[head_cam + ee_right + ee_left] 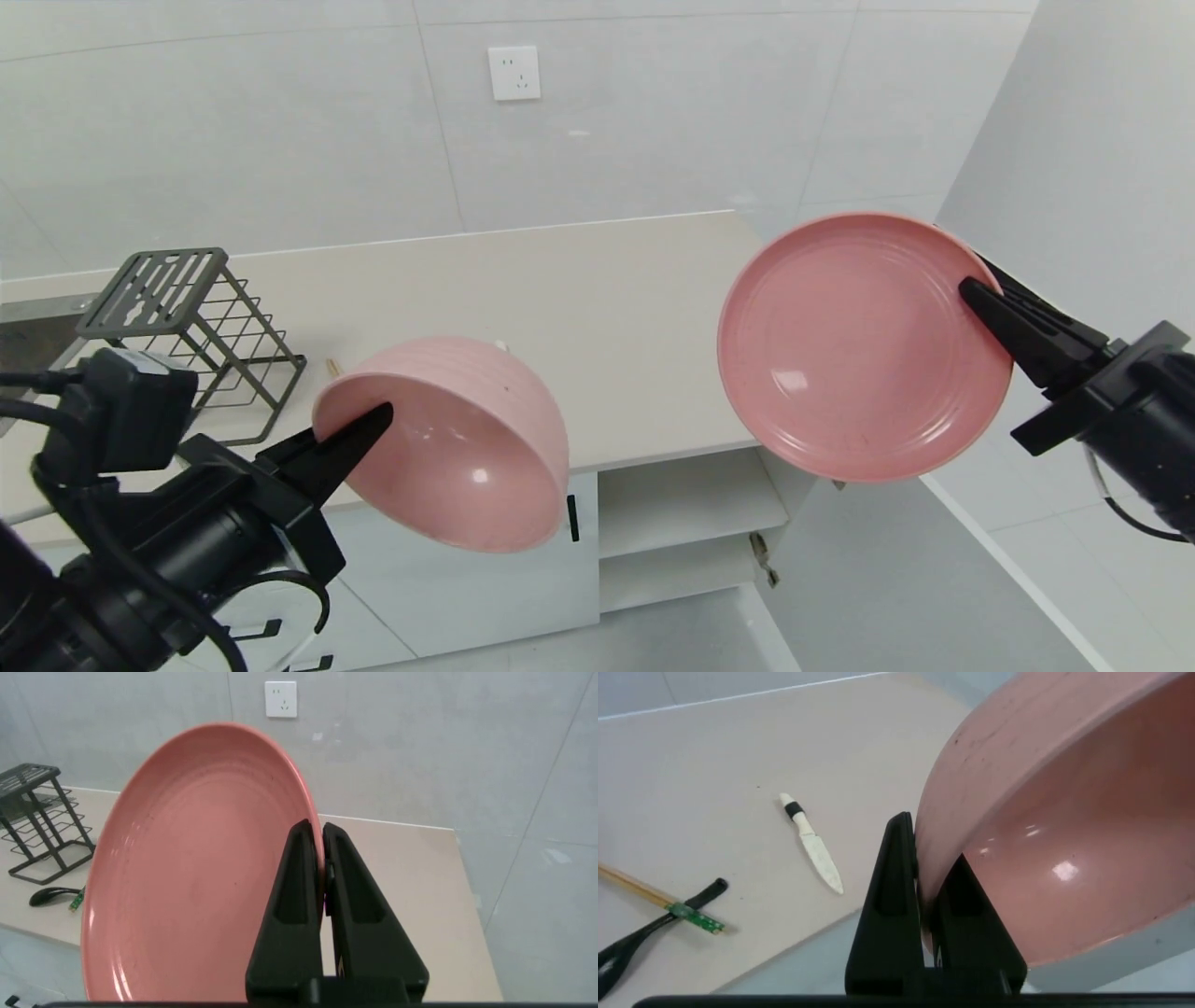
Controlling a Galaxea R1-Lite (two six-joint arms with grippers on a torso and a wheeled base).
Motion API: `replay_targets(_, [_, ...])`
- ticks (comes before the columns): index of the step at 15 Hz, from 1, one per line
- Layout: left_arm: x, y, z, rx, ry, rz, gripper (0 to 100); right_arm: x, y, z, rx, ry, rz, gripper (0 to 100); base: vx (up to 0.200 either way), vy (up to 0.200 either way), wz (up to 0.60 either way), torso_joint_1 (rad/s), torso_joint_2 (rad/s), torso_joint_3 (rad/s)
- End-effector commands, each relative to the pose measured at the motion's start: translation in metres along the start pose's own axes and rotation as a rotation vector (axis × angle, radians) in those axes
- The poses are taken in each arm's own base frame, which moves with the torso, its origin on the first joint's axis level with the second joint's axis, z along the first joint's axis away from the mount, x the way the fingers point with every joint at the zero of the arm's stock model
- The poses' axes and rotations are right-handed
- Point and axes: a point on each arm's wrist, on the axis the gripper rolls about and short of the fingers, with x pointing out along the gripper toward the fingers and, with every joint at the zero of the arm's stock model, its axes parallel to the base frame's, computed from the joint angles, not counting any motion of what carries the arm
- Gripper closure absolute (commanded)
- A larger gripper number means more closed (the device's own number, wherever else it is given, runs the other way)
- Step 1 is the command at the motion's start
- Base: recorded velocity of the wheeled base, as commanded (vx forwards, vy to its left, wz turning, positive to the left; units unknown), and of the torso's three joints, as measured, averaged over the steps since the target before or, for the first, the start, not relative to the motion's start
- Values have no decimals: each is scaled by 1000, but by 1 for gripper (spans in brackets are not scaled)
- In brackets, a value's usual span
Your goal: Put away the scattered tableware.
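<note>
The pale bench runs across the middle of the head view against a tiled wall, and both pieces of tableware hang in the air in front of its near edge, touching nothing but the pincers. Below that edge, at lower centre, an open shelf sits beside a shut cupboard door. It looks like the place to stow things, so the coming move turns on how each piece lies from it. The pink plate fills the right of the frame, tilted nearly on edge with its face to the camera. Its lower rim sits just up and right of the shelf mouth, which by my reading makes the right arm the nearer one. The right pincer is clamped on the plate's upper right rim. The pink bowl, at lower left of centre, is tipped on its side with its mouth facing down and left. It overlaps the cupboard door to the left of the shelf. The left pincer is closed on its left rim, one finger inside the wall and one outside. A dark wire rack stands on the bench at the left. Near the rack, a black spoon, chopsticks and a pale knife lie flat on the bench, still to be put away. A wall socket sits at upper centre.
</note>
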Motion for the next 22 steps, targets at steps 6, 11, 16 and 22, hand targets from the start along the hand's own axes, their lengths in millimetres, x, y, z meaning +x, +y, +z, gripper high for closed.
replay_targets(6, [7, 8, -5, 17, 6, 52, 100, 1, 0, -2, 1, 8, 0, 100, 0, 0, 0, -91, 193, 93])
replay_targets(11, [15, 7, 0, -48, -108, 50, 100, 0, 0, -4, 3, 17, 3, 100, 0, 0, 0, -126, 250, 125])
replay_targets(16, [16, 7, -1, -49, -117, 50, 100, -1, 1, -5, -30, 24, 3, 100, 0, 0, 0, -238, 474, 231])
replay_targets(22, [16, 7, -2, -48, -115, 50, 100, -1, 1, -5, -31, 26, 5, 100, 0, 0, 0, -221, 434, 219])
